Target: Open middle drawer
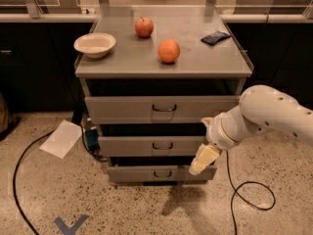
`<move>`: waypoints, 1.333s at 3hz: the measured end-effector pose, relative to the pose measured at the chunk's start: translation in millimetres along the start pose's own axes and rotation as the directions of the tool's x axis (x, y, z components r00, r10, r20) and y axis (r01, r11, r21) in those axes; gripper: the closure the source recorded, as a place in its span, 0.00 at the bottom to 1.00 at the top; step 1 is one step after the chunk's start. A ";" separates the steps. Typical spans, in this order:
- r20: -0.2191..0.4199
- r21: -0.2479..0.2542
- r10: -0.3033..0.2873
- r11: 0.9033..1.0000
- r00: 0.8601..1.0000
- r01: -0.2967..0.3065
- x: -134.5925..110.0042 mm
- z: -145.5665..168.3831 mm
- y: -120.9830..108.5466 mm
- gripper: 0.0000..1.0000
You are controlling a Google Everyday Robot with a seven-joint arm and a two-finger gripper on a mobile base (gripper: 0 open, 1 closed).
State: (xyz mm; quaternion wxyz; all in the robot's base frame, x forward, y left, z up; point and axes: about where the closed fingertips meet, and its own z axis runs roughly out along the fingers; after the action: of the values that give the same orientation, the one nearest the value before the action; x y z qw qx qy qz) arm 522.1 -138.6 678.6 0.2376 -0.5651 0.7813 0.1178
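The grey metal cabinet (pixel 164 67) has three drawers. The middle drawer (pixel 132 146) is the second one, with a flat grey front and a small dark pull handle (pixel 162 145) at its centre. It stands slightly pulled out, like the other two. My gripper (pixel 201 161) hangs from the white arm (pixel 266 115) that comes in from the right. It sits in front of the right end of the middle drawer, reaching down over the lowest drawer (pixel 161 173), to the right of the handle and apart from it.
On the cabinet top are a white bowl (pixel 95 44), an apple (pixel 144 27), an orange (pixel 168 51) and a dark packet (pixel 215 37). A paper sheet (pixel 62 138) and black cables (pixel 247 195) lie on the floor. Dark counters stand behind.
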 end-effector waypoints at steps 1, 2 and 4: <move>0.027 0.002 0.024 1.000 0.999 -0.024 13.7 51.0 -15.8 0.00; 0.035 0.035 0.059 0.998 0.998 -0.060 35.2 93.6 -26.9 0.00; 0.045 0.023 0.123 0.992 0.991 -0.124 75.5 174.1 -51.0 0.00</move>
State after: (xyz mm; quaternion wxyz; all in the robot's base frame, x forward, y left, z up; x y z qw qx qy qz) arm 592.7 -139.3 495.3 0.2540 -0.5100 0.8108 0.1345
